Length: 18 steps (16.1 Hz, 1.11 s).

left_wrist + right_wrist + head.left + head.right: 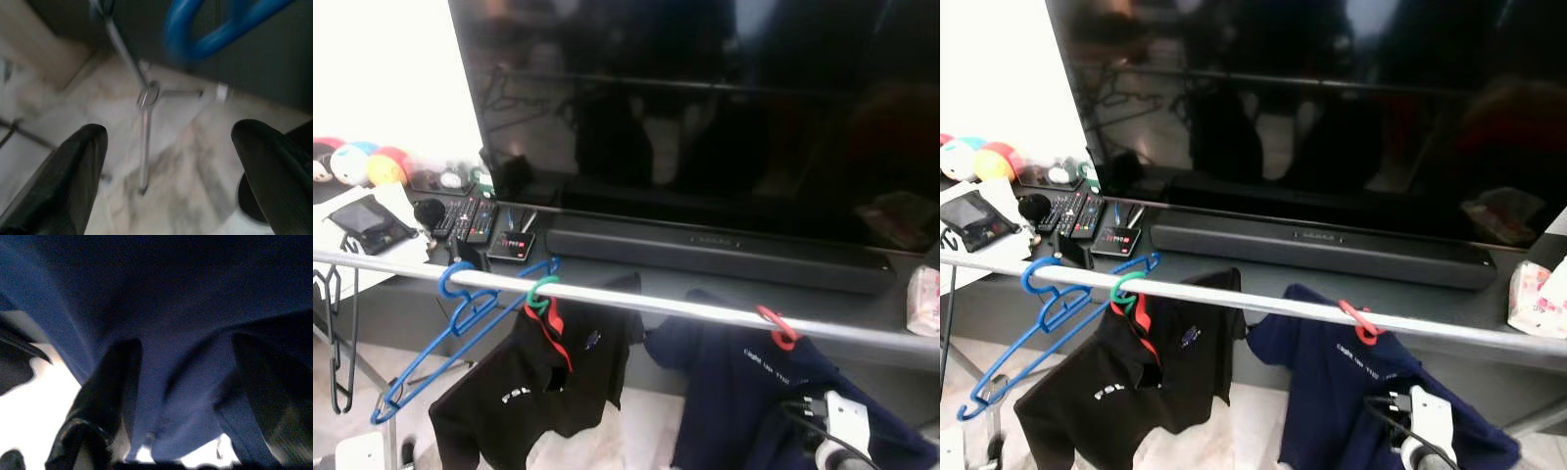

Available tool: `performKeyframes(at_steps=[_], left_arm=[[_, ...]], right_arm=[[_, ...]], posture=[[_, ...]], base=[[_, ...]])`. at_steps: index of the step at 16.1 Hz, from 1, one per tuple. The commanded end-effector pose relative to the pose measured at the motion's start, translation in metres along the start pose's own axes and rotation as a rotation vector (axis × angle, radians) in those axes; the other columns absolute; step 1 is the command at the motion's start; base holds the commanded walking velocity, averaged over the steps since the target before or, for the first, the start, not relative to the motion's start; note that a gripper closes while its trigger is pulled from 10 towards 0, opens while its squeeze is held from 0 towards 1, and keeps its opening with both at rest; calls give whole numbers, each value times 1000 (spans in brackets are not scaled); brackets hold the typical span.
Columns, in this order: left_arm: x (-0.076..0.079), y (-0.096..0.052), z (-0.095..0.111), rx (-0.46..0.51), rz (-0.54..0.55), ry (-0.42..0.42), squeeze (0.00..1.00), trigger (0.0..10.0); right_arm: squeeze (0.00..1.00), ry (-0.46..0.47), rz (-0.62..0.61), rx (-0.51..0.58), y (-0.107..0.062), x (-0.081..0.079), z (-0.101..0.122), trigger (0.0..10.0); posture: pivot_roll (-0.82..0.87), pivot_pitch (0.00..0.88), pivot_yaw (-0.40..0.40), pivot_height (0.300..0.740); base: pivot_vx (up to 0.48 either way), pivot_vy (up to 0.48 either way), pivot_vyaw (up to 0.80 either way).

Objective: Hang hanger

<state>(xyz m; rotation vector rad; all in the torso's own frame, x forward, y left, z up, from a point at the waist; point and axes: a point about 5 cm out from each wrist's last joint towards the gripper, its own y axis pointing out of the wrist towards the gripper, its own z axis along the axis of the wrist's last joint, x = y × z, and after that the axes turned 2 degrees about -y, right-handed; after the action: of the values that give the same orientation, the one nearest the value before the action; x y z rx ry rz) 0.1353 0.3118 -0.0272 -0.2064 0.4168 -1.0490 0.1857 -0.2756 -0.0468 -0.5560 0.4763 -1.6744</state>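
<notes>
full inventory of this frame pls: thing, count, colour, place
rail: 1, silver, runs across the front of the scene
blue hanger: 1, bare, hooked on the rail at its left end
black shirt: 1, on a green-hooked hanger, beside the blue hanger
navy shirt: 1, on a red-hooked hanger, right part of the rail
black hangers: thin wire, count unclear, far left
TV: 1, black, screen off, behind the rail
soundbar: 1, black, under the TV
remotes: a few, black, left of the soundbar
balls: several, multicoloured, far left
left gripper: open, over the floor below the blue hanger
right gripper: open, against the navy shirt
</notes>
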Motion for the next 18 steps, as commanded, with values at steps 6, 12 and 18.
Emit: performKeyframes(at_steps=[6,12,18], left_arm=[[27,-36,9,26,-82,16,0,10000],[33,-55,57,147,-173,52,0,10000],[57,-79,83,192,-372,90,0,10000]], right_arm=[[0,-45,155,-416,-20,-15,-60,10000],[0,-92,207,-285,-38,-2,-35,10000],[0,-73,735,-107,-98,-32,26,10000]], posture=[[22,0,-84,716],[4,0,-69,716],[-20,0,-47,716]], base=[[0,0,0],[0,0,0],[0,0,0]])
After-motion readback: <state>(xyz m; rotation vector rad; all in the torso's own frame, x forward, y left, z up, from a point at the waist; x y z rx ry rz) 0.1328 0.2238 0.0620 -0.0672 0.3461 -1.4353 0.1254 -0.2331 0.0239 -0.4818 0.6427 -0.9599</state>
